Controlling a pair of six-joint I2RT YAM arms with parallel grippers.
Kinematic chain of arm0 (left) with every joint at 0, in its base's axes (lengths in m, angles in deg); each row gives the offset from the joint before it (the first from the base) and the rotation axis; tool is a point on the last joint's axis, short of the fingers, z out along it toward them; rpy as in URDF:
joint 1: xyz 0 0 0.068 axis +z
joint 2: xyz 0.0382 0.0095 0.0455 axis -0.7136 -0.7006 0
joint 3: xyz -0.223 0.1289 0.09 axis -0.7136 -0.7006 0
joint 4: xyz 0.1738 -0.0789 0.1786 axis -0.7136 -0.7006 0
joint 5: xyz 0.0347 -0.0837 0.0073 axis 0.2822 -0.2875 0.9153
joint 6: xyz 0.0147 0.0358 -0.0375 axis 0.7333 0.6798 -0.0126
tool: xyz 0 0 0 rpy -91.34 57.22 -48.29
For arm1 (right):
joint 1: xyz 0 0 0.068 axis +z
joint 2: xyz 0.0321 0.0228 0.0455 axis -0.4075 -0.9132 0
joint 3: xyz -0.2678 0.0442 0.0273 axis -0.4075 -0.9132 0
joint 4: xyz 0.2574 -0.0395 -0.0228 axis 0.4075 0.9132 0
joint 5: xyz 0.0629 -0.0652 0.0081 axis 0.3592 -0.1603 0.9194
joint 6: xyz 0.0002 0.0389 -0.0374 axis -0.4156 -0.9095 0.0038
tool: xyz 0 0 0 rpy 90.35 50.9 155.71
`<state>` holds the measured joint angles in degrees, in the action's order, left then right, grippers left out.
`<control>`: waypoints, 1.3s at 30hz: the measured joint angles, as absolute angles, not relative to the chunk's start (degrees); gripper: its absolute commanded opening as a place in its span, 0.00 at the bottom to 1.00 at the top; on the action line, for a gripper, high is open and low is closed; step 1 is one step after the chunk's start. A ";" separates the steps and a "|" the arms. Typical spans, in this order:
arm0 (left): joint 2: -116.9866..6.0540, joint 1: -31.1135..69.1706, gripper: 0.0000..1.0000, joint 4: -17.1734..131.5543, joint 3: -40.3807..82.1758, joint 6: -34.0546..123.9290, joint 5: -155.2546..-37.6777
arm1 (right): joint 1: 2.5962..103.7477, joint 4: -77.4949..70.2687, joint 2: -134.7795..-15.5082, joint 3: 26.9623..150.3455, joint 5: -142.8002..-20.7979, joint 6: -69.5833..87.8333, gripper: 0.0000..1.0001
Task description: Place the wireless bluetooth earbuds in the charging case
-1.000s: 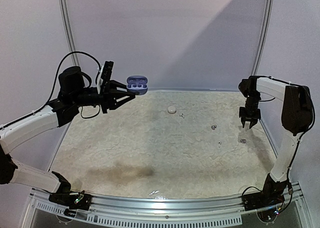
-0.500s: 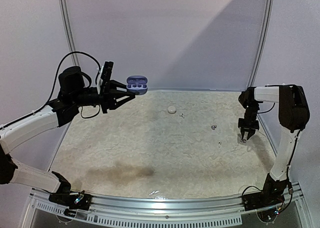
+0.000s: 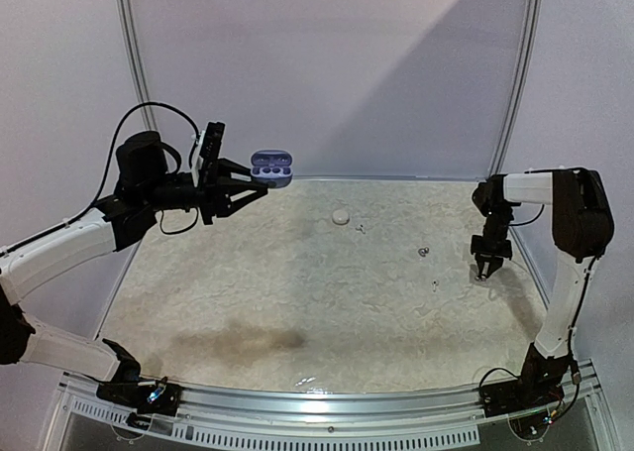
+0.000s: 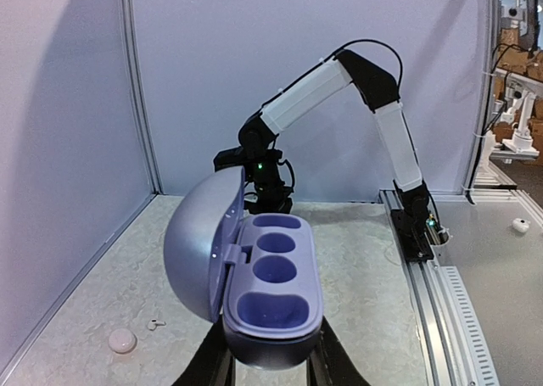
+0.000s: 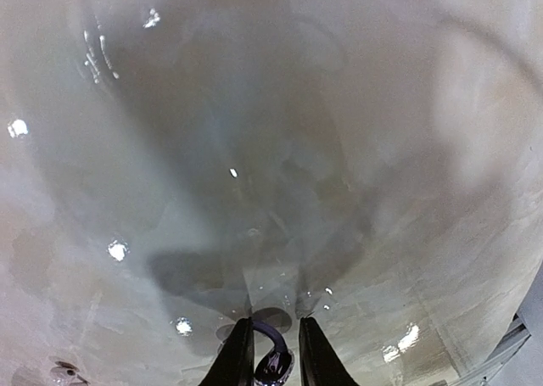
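**Two arms, one case, four buds.** One open purple case (image 4: 271, 293), showing four hollows and its lid swung left, is clamped between the fingers of the left gripper (image 3: 253, 186) and held in the air above the far left of the table (image 3: 297, 302). The right gripper (image 5: 273, 356) stands tip-down on the table near the right edge, its two fingers (image 5: 237, 356) closed in on one dark bud (image 5: 273, 369). Three other buds (image 3: 423, 252) (image 3: 434, 285) lie apart on the table. One white round disc (image 3: 341, 216) rests near the far edge.

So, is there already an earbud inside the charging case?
No, the open charging case shows only empty hollows in the left wrist view.
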<state>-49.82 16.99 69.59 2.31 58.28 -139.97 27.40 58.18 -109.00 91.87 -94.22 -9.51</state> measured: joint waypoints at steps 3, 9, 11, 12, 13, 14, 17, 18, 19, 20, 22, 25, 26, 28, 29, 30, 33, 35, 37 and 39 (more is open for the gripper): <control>-49.82 17.10 0.00 69.39 2.31 58.41 -139.95 | 27.40 57.18 -108.12 90.73 -94.19 -9.69 0.20; -49.84 17.10 0.00 69.37 2.31 58.45 -139.95 | 27.40 55.38 -106.11 88.22 -94.22 -10.17 0.20; -49.84 17.10 0.00 69.37 2.31 58.45 -139.95 | 27.40 54.84 -105.41 87.30 -94.22 -10.37 0.20; -49.84 17.10 0.00 69.37 2.31 58.47 -139.95 | 27.40 54.66 -105.09 86.82 -94.22 -10.39 0.21; -49.84 17.10 0.00 69.37 2.31 58.47 -139.95 | 27.40 54.66 -104.80 86.36 -94.19 -10.41 0.20; -49.84 17.10 0.00 69.37 2.31 58.49 -139.95 | 27.40 54.93 -104.67 85.81 -94.19 -10.45 0.19; -49.84 17.12 0.00 69.37 2.31 58.63 -139.95 | 27.40 56.22 -104.67 84.92 -93.78 -10.52 0.18; -49.84 17.12 0.00 69.37 2.31 58.65 -139.95 | 27.40 56.41 -104.67 84.92 -93.65 -10.54 0.18; -49.84 17.15 0.00 69.37 2.31 58.67 -139.91 | 27.40 56.48 -104.67 84.92 -93.60 -10.56 0.17; -49.84 17.15 0.00 69.37 2.31 58.67 -139.91 | 27.40 56.54 -104.69 84.92 -93.56 -10.56 0.16; -49.84 17.17 0.00 69.37 2.31 58.67 -139.82 | 27.40 56.63 -104.69 84.92 -93.49 -10.61 0.12; -49.84 17.17 0.00 69.37 2.31 58.69 -139.78 | 27.40 56.72 -104.69 84.92 -93.41 -10.56 0.06; -49.84 17.17 0.00 69.37 2.31 58.69 -139.75 | 27.40 56.78 -104.69 84.94 -93.41 -10.52 0.04; -49.84 17.17 0.00 69.37 2.31 58.84 -139.73 | 27.40 56.83 -104.65 84.94 -93.41 -10.61 0.00; -49.84 17.17 0.00 69.37 2.31 58.91 -139.62 | 27.47 56.81 -104.54 84.94 -93.41 -10.56 0.00; -49.84 17.17 0.00 69.37 2.31 59.00 -139.49 | 27.60 56.76 -104.25 84.94 -93.47 -10.47 0.00; -49.84 17.17 0.00 69.50 2.31 59.04 -138.68 | 28.82 56.65 -101.46 85.16 -94.87 -9.82 0.00; -49.84 17.17 0.00 70.18 2.14 58.76 -138.20 | 30.42 56.61 -98.46 86.05 -96.18 -9.45 0.00; -49.84 17.17 0.00 71.29 1.70 58.23 -137.39 | 32.86 56.50 -94.70 87.98 -97.80 -9.21 0.00; -49.95 17.15 0.00 72.32 1.24 57.84 -136.43 | 35.97 56.15 -90.81 90.84 -99.40 -9.18 0.00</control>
<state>-49.95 17.15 72.32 1.24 57.84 -136.43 35.97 56.15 -90.81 90.84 -99.40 -9.18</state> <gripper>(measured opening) 0.253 0.105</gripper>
